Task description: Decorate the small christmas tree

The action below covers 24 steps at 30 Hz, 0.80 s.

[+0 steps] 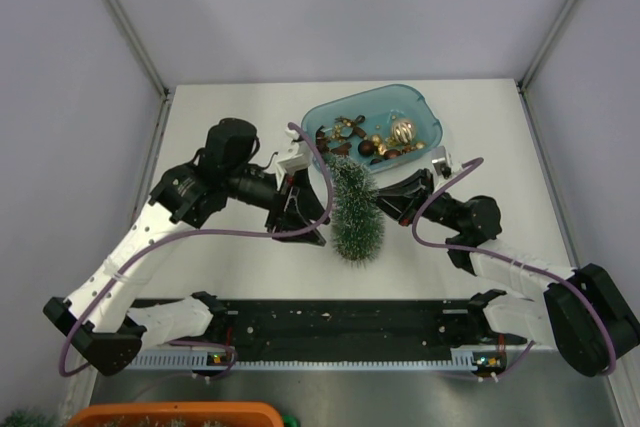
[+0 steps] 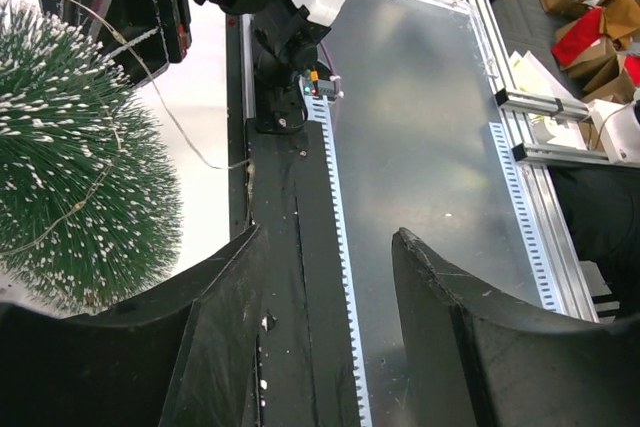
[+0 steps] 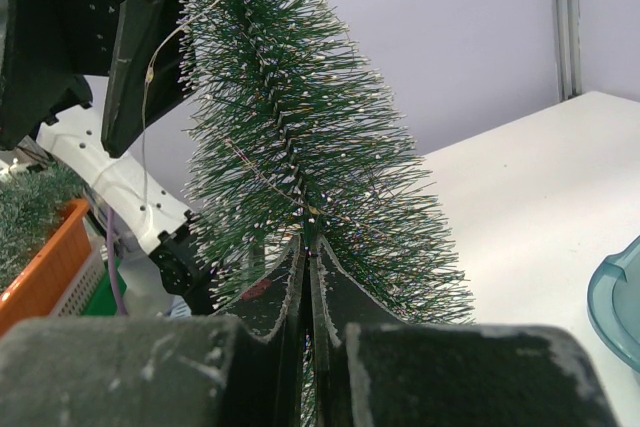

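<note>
From above, the small christmas tree (image 1: 355,209), a slender cone of dark green bristles with frosted tips, stood mid-counter (image 1: 220,107), its tip just beside the translucent blue oval tray (image 1: 432,125) of gold and brown ornaments (image 1: 375,137). The left gripper (image 1: 312,217) lay close against the tree's left side and the right gripper (image 1: 388,202) touched its right side.

In the left wrist view, the left gripper (image 2: 328,247) had its fingers (image 2: 230,287) wide apart with nothing between them. The tree (image 2: 70,147) filled the left edge, with a thin bare wire strand (image 2: 170,114) trailing off it.

In the right wrist view, the right gripper (image 3: 308,247) had its fingers (image 3: 340,287) pressed almost together at the tree's (image 3: 290,147) lower bristles. Whether they pinched the wire (image 3: 146,117) draped over the tree could not be told.
</note>
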Motion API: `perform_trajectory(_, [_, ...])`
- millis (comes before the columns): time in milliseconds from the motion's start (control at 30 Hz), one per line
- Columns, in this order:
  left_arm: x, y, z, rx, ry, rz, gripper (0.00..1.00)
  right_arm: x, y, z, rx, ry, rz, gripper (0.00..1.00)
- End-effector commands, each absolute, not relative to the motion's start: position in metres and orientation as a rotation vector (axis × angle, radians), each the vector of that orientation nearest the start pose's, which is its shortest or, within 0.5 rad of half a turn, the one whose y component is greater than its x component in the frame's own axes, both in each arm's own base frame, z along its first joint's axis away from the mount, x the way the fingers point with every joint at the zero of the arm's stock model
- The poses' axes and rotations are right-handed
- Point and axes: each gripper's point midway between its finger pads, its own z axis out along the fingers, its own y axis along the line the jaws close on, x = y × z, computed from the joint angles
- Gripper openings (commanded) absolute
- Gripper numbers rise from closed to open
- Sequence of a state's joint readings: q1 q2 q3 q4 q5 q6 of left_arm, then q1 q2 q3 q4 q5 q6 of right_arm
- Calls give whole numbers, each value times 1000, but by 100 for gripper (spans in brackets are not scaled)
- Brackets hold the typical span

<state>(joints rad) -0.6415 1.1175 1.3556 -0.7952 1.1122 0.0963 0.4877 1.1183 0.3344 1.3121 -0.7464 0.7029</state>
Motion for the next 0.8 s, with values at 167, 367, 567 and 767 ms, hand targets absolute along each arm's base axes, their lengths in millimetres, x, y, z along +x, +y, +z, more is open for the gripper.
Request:
perform_trajectory(167, [136, -277, 331, 1282, 1656, -1279, 78, 173, 246, 336, -686, 858, 1347, 0])
perform_trajectory(367, [127, -281, 337, 1304, 1626, -1370, 67, 173, 246, 334, -684, 861, 1346, 0])
perform_trajectory(567, [111, -281, 336, 1344, 1608, -1458, 33, 173, 246, 331, -677, 871, 1348, 0])
perform_trajectory(767, [102, -280, 339, 1351, 1601, -1516, 51, 174, 246, 329, -674, 873, 1345, 0])
